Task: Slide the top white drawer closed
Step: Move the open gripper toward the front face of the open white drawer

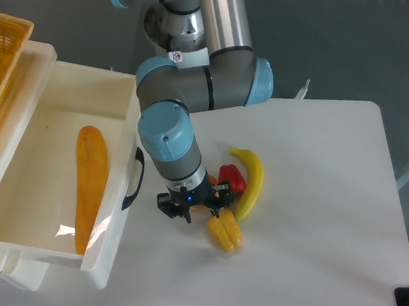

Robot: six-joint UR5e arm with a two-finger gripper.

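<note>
The top white drawer (118,210) is pulled out at the left, a deep glossy box with a black curved handle (136,179) on its front panel. A long orange vegetable (90,186) lies inside it. My gripper (189,213) points down at the table just right of the handle, a short gap away from the front panel. Its fingers are visible below the wrist, and they are open. Nothing appears to be held.
A yellow pepper (224,232), a red pepper (232,178) and a banana (252,183) lie on the table right beside the gripper. A yellow woven basket (1,52) sits at the upper left above the drawer. The table edge runs along the right.
</note>
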